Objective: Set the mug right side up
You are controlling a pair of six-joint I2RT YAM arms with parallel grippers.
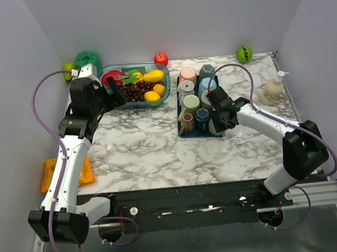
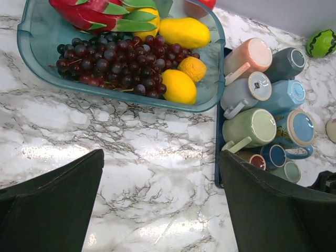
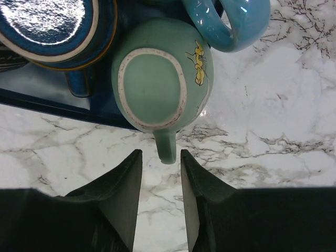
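A pale green mug (image 3: pixel 152 86) stands upside down at the near corner of the dark blue tray (image 3: pixel 31 97), its unglazed foot ring facing up. Its handle (image 3: pixel 167 147) juts out over the marble towards me. My right gripper (image 3: pixel 161 153) is open, the jaws narrowed to either side of the handle's tip, a thin gap showing on each side. From above, that gripper (image 1: pixel 217 123) covers most of the mug. My left gripper (image 2: pixel 161 155) hangs wide open over bare marble, near the fruit bin and left of the tray (image 2: pixel 218 157).
Several other mugs fill the tray, among them a dark blue one (image 3: pixel 50 26) and a light blue one (image 3: pixel 231 21) touching the green mug. A clear bin of fruit (image 1: pixel 134 85) sits back left. A soap bottle (image 1: pixel 272 90) stands at the right.
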